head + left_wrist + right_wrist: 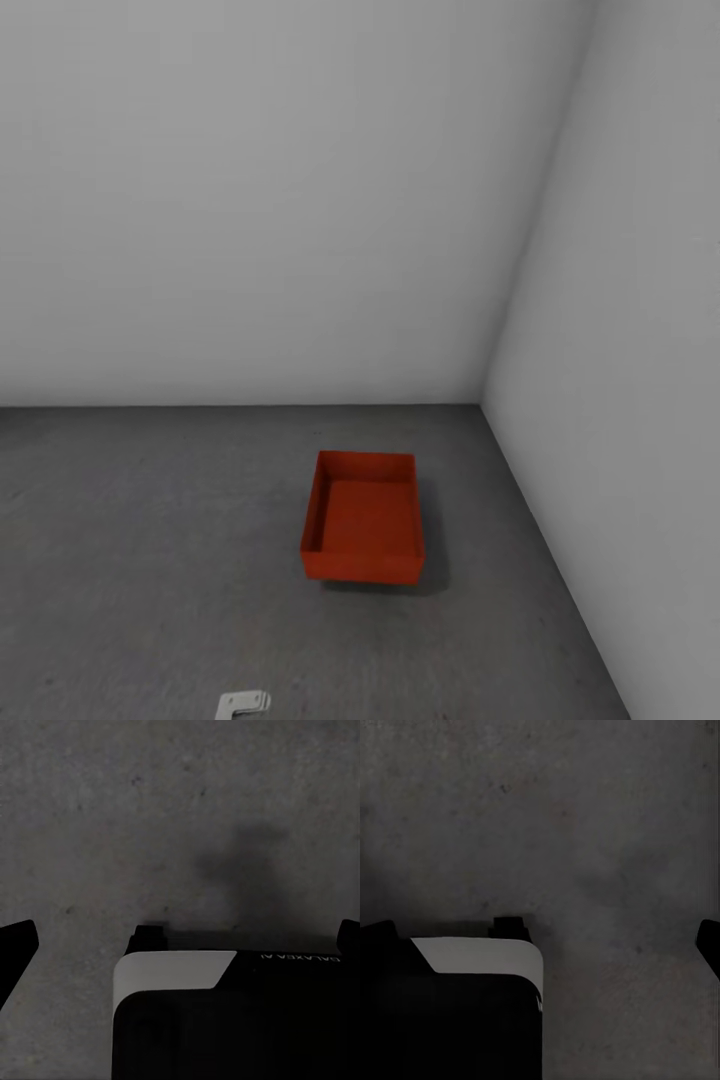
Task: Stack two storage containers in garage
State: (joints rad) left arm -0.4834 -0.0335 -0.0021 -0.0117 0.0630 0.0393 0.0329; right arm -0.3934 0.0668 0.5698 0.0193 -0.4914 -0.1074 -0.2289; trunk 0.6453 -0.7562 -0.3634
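Storage container (362,520), orange-red and open-topped, sits upright on the garage's grey concrete floor (140,560) at about 12 o'clock from the robot, near the white wall corner (484,400). Both wrist views face bare concrete; both grippers look open.

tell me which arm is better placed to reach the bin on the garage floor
Neither, clearly. The orange-red bin sits on the concrete floor straight below the head view's centre, near the right-hand wall. Both wrist views show only floor beneath open claws, so neither is close.
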